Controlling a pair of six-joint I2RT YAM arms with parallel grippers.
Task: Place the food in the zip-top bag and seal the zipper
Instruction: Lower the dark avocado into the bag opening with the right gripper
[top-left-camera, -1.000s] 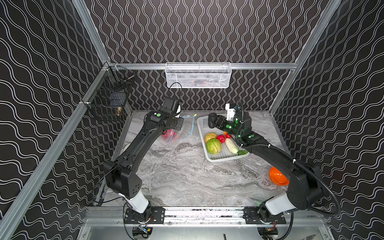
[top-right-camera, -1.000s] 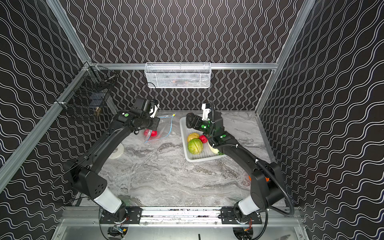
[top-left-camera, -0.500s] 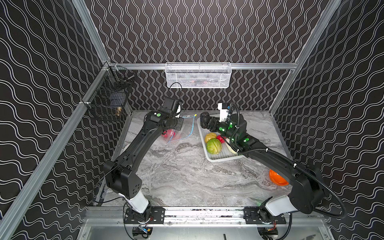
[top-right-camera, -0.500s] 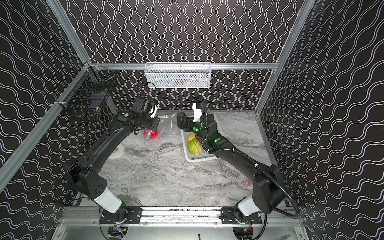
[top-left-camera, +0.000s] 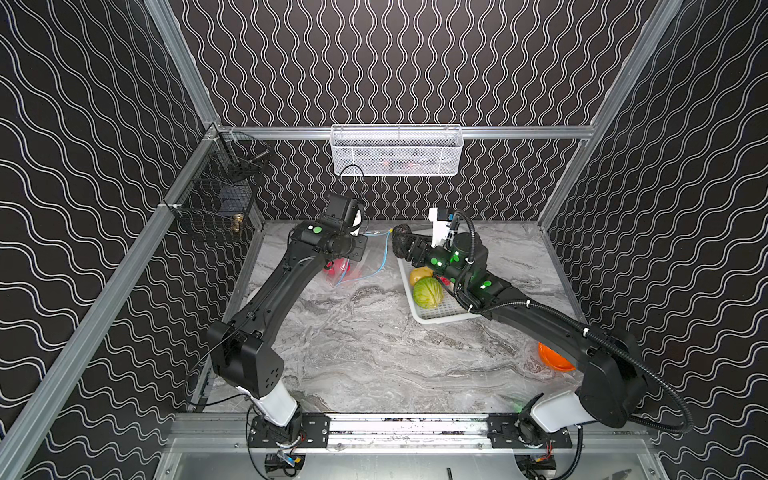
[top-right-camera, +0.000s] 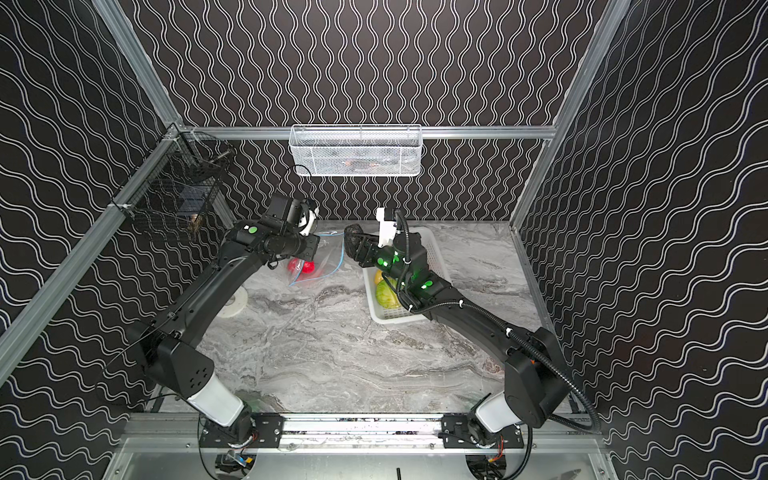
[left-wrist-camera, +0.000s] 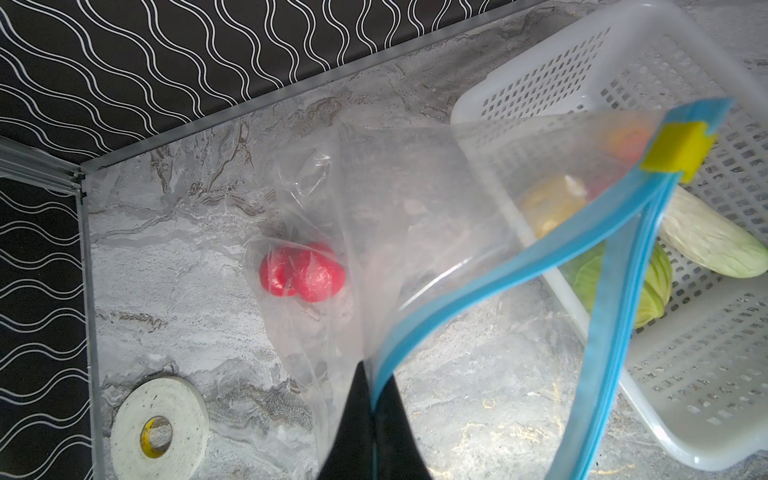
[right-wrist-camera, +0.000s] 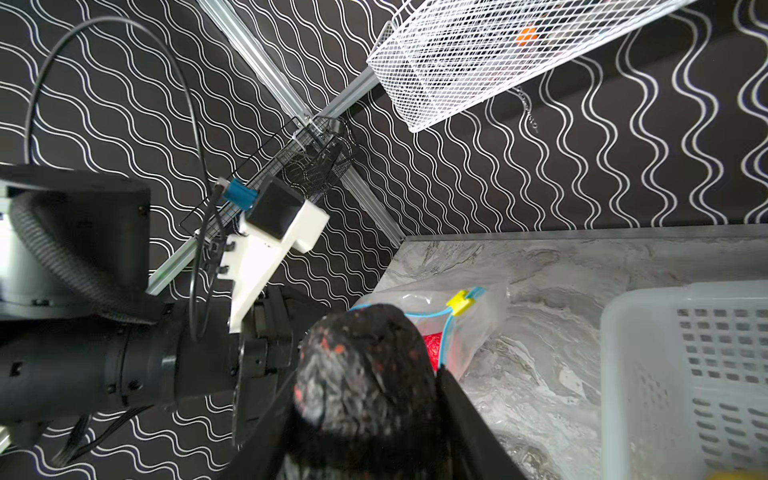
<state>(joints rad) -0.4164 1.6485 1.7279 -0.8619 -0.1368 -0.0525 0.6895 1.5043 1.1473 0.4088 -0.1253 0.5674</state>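
left arm (top-left-camera: 286, 274) stretched back, left claw (left-wrist-camera: 374, 386) pinched on bag (left-wrist-camera: 374, 199) rim, mouth open | right arm (top-left-camera: 519, 309) raised, right claw (right-wrist-camera: 361, 399) clamps avocado (right-wrist-camera: 361, 345) beside bag mouth | I see reds (left-wrist-camera: 303, 274) in bag, cabbage (left-wrist-camera: 652, 291) in basket (left-wrist-camera: 706, 374)

1. In both top views light falls evenly from above. The grey marbled desk (top-left-camera: 353, 345) is bright and sharp, with only soft, faint shadows under the black robot arms (top-left-camera: 274, 291).
2. In the left wrist view the clear crinkly plastic zip-top bag (left-wrist-camera: 415, 199) carries pale glare. Its blue strip (left-wrist-camera: 540, 249) is soft, and the black left end effector (left-wrist-camera: 371, 386) is blurred.
3. In the right wrist view the dark rough avocado (right-wrist-camera: 365, 374) sits out of focus. The white perforated plastic basket (right-wrist-camera: 685, 374) looks washed out.
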